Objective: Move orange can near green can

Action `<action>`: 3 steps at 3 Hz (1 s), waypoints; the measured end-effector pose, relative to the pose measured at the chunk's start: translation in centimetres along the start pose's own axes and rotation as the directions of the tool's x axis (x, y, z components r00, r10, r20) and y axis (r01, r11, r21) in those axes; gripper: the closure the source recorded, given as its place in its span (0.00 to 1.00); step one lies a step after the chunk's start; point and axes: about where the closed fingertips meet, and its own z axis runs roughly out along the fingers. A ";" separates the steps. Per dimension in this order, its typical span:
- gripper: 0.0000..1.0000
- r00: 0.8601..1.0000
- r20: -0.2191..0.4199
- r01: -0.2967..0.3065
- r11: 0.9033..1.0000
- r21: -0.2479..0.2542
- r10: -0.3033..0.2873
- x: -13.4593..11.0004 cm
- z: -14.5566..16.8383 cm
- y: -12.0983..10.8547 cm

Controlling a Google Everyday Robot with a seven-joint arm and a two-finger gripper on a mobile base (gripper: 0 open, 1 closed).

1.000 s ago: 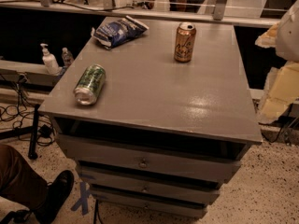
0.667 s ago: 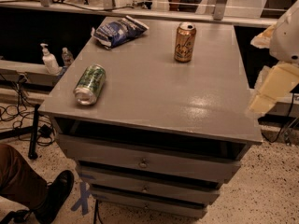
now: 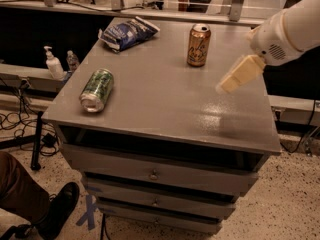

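The orange can stands upright at the back right of the grey cabinet top. The green can lies on its side near the front left edge, its silver end facing the front. My gripper hangs in the air over the right side of the top, to the right of and in front of the orange can, apart from it. It holds nothing that I can see.
A blue crinkled chip bag lies at the back left of the top. A soap dispenser and a small bottle stand on a ledge to the left. A person's leg and shoe are at the lower left.
My arm has swung in from the right edge toward the left and now reaches over the cabinet top. The cans and the bag have not moved.
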 end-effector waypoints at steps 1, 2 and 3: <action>0.00 0.989 0.125 -0.091 0.994 0.068 0.082 -1.8 3.8 -4.6; 0.00 0.962 0.225 -0.182 0.978 0.098 0.156 -2.9 7.5 -7.9; 0.00 0.932 0.294 -0.250 0.963 0.098 0.212 -3.3 10.9 -10.5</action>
